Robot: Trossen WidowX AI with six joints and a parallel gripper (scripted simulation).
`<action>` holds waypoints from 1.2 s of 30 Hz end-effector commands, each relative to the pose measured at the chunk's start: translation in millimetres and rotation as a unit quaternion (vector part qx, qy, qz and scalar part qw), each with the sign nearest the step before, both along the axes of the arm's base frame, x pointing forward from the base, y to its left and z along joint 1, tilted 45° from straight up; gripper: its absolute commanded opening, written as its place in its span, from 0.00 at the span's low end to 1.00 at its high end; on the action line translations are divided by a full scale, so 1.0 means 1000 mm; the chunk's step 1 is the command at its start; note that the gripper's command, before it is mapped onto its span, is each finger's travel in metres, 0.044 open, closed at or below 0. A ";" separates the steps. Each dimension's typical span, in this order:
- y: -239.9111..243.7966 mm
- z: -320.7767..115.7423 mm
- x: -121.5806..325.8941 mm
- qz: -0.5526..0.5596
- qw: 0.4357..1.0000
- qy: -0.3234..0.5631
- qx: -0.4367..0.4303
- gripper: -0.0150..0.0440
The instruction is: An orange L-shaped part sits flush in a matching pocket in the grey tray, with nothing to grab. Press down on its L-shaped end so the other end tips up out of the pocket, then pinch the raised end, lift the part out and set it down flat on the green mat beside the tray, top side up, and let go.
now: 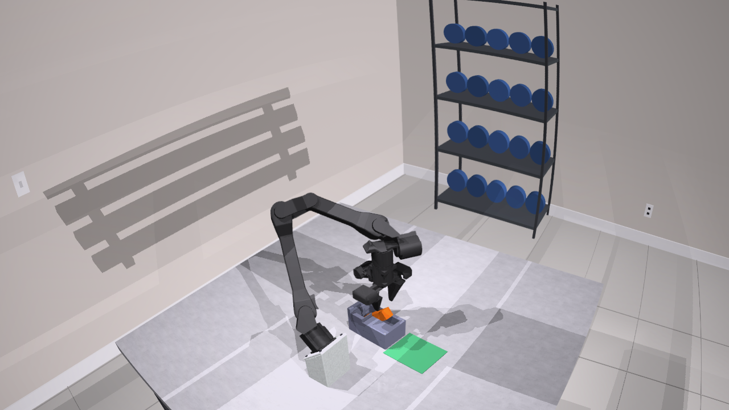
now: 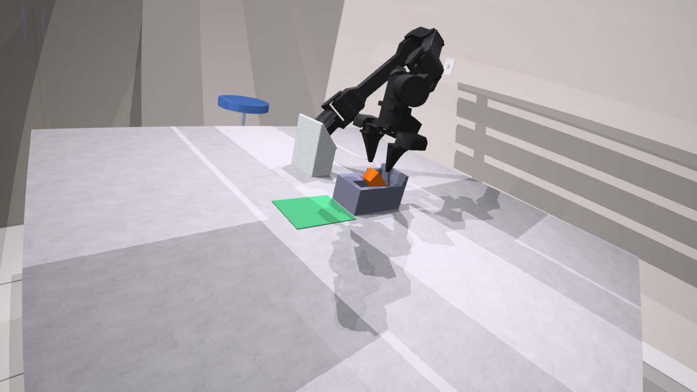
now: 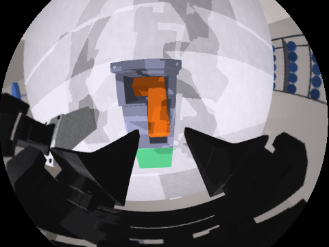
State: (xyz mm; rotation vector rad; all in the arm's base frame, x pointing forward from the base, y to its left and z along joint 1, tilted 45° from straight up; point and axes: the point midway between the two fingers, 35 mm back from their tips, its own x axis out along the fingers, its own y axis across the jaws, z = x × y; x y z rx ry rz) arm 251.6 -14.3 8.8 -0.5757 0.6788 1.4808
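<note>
The black parallel-jaw gripper [image 2: 381, 158] hangs just above the grey box-shaped tray [image 2: 375, 197], its two pointed fingers aimed down and spread a little past half their travel, with nothing between them. From the wrist view, the finger tips frame the near end of the orange L-shaped part [image 3: 157, 107] on either side, apart from it.

The orange L-shaped part [image 1: 382, 314] sits in the tray's pocket but not flush: in the exterior view its near end [image 2: 373, 177] is tipped up above the tray's rim, while the far end dips down inside. In the wrist view the long straight arm of the part runs toward the camera and the short crossing leg lies at the far side of the pocket.

The flat green square mat [image 2: 312, 210] lies on the pale grey marbled table [image 2: 146, 253], touching or just beside the tray's near wall. A white speckled wedge-shaped block [image 2: 312, 146] holds the arm's base, just behind the tray.

Beyond the table stand a blue round stool [image 2: 243, 103] and a dark metal shelf rack [image 1: 493, 117] carrying rows of blue discs [image 1: 498, 39]. No brand marks, labels or writing can be read on any of these things; the wall plates [image 1: 20, 183] are blank.
</note>
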 end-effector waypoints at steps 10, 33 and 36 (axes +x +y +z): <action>0.017 -0.016 -0.003 -0.001 1.000 0.006 0.003 0.73; 0.027 -0.026 -0.002 0.001 1.000 0.001 0.002 0.49; 0.027 -0.026 -0.002 0.001 1.000 0.001 0.002 0.46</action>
